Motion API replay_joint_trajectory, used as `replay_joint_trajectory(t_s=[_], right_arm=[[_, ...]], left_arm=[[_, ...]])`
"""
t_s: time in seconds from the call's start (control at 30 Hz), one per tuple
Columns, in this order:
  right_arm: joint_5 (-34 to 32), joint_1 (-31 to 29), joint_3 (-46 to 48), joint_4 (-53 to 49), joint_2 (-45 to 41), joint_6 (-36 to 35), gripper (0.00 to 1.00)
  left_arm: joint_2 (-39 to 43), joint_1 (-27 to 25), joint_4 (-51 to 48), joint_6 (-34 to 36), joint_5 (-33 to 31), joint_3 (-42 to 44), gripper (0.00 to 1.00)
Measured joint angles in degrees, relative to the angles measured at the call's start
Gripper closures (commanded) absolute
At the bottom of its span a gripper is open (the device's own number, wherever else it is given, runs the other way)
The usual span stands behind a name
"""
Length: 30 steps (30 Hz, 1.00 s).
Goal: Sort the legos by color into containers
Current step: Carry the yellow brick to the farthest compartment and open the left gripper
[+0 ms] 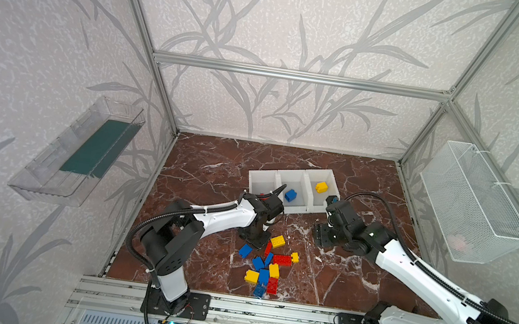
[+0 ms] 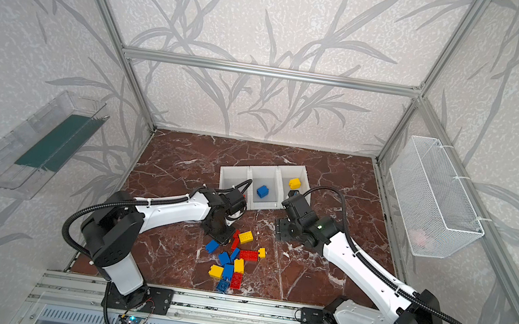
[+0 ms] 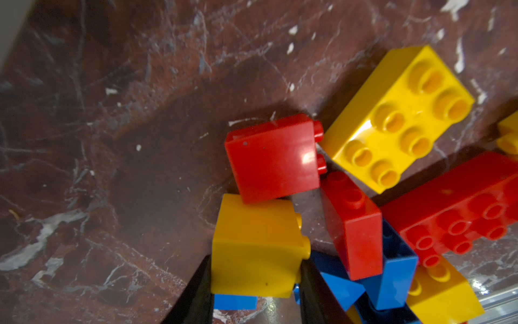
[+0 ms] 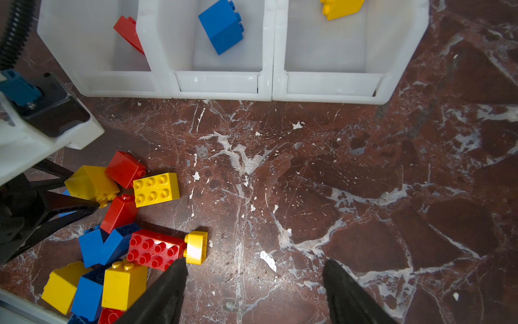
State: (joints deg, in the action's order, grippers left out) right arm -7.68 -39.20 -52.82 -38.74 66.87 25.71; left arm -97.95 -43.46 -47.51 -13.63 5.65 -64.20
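Left gripper [image 3: 255, 259]: the yellow square brick [image 3: 256, 244] is being held between the jaws. The studded face is being pressed by the right jaw and the brick's bottom by the left jaw, and no gap is showing in the left wrist view.
Held brick, location: at the edge of the brick pile [image 1: 265, 267] nearest the bins, low over the marble table [image 1: 215, 170]. Whether it is being lifted clear cannot be told.
Neighbouring piece: the held brick's far edge is being touched by a red square brick [image 3: 273, 158], which is lying on its side.
Right gripper [image 4: 258, 294]: the jaws are being held wide apart with nothing between them, over bare marble just beside the pile.
Destination: the yellow bin [image 4: 330, 84], rightmost of three white bins in both top views, is already being occupied by a yellow brick [image 4: 340, 8]. A blue brick [image 4: 221, 26] is lying in the middle bin [image 4: 218, 84] and a red brick [image 4: 129, 33] in the left bin [image 4: 117, 84].
Handling, judged: hollow hard plastic, so light and stiff, not fragile. The glossy walls are likely to be slippery.
Grasp point, judged: across the studded face and the bottom, with the studs toward the right pad.
Risk, judged: the red neighbour may be dragged along during lifting.
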Motion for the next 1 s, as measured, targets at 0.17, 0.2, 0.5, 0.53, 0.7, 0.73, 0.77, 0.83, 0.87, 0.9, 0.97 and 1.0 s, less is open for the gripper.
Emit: replay_joint_trajectory(t_s=[0.17,0.2,0.5,0.53,0.7,0.73,0.77,0.83,0.87,0.9,0.97,1.0], right_arm=[[-0.3,4.5,0.7,-0.4,-5.0,-0.7,0.23],[-0.2,6.1,0.9,-0.5,-6.1,-0.9,0.23],[2.1,17.4,2.3,-3.6,-11.0,-2.9,0.23],[2.3,17.7,2.4,-3.7,-11.2,-3.1,0.23],[3.9,18.2,2.5,-4.3,-12.0,-3.3,0.23],[4.1,18.2,2.5,-4.4,-12.1,-3.3,0.23],[4.3,18.2,2.5,-4.6,-12.2,-3.3,0.23],[4.8,18.2,2.5,-5.0,-12.6,-3.3,0.23],[4.9,18.2,2.5,-5.3,-12.8,-3.3,0.23],[5.0,18.2,2.6,-5.6,-13.1,-3.3,0.23],[5.2,18.2,2.6,-6.1,-13.9,-3.3,0.23],[5.2,18.2,2.6,-6.5,-14.3,-3.3,0.23]], left_arm=[[0.4,0.0,-0.2,-0.5,0.3,-7.0,0.64],[0.4,-0.1,-0.1,-0.5,0.4,-9.0,0.64],[-13.7,-0.7,1.4,0.8,1.7,-42.1,0.64],[-16.5,-0.8,1.7,1.0,1.8,-45.8,0.64],[-30.2,-1.1,1.7,1.7,2.1,-61.6,0.64],[-32.4,-1.2,2.0,1.7,2.2,-63.8,0.64],[-34.5,-1.2,2.3,1.6,2.2,-65.7,0.65],[-37.5,-1.3,3.0,1.5,2.2,-67.7,0.65],[-38.7,-1.3,3.5,1.3,2.2,-68.3,0.65],[-39.9,-1.3,3.9,1.1,2.2,-68.7,0.65],[-41.2,-1.3,4.9,0.5,2.2,-68.8,0.65],[-41.8,-1.3,5.5,0.2,2.2,-68.8,0.65]])
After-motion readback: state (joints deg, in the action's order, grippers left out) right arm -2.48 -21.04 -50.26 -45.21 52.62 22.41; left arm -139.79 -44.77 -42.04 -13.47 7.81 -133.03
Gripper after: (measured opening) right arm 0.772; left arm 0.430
